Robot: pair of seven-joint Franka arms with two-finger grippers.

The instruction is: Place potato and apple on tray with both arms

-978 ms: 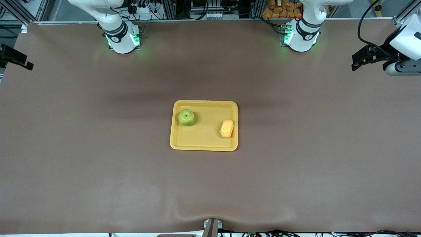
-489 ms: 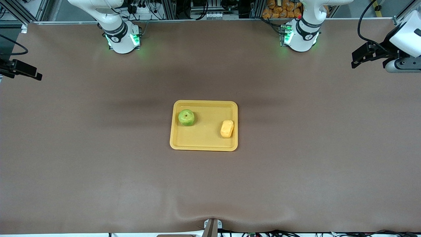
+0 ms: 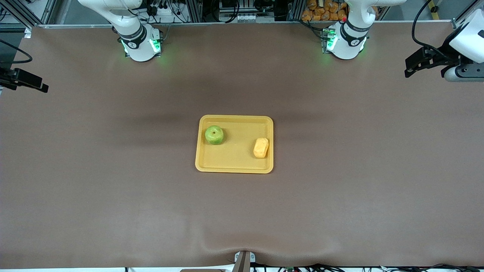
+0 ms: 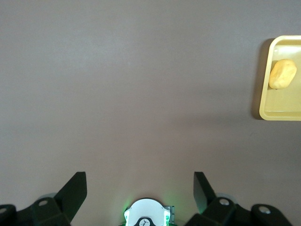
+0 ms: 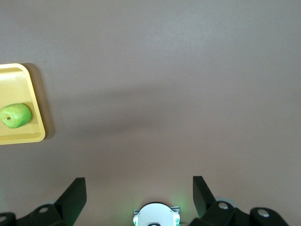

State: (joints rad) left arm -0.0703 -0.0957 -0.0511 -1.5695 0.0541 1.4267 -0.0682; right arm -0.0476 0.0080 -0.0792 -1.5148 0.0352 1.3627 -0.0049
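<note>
Resting on the yellow tray (image 3: pixel 234 166), the apple (image 3: pixel 214 135) sits toward the right arm's end and the potato (image 3: pixel 261 147) toward the left arm's end, so placing looks done. The 2 grippers, left gripper (image 4: pixel 140 189) and right gripper (image 5: pixel 139 188), hang with jaws spread and empty over bare table well apart from the tray.

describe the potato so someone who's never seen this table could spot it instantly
Find the yellow tray in the middle of the brown table. Two things lie on it; the potato sits by the rim toward the left arm's end. It is the oblong yellow-orange lump, unlike the round green apple with its stem dimple.
</note>
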